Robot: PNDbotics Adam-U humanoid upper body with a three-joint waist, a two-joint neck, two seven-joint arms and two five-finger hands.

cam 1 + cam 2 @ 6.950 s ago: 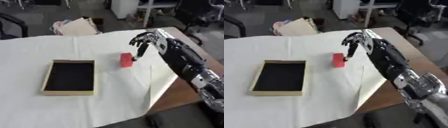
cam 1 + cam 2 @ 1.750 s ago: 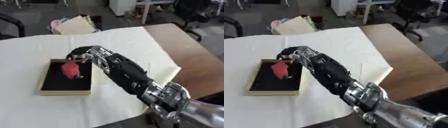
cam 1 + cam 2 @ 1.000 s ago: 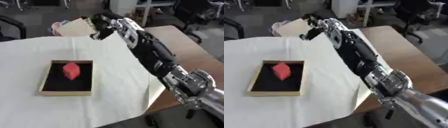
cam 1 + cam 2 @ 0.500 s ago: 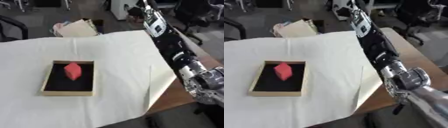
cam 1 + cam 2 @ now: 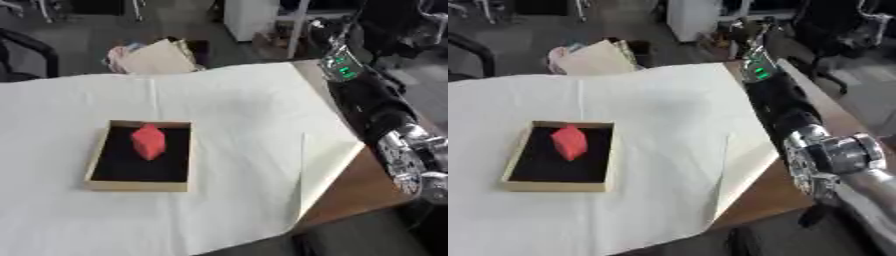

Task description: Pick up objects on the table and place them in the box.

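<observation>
Inside the box (image 5: 98,182), the red block (image 5: 148,141) lies askew; hand state indiscernible.

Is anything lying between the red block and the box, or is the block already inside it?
Nothing stands between them: the red block already lies inside the box, on its black floor. The white sheet around the box shows no other object. The right hand is raised beyond the table's far right corner, apart from the box.

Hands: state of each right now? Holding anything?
Left hand: not in view.
Right hand: raised past the table's far right corner, fingers too unclear to tell; apart from the red block, which lies in the box.
</observation>
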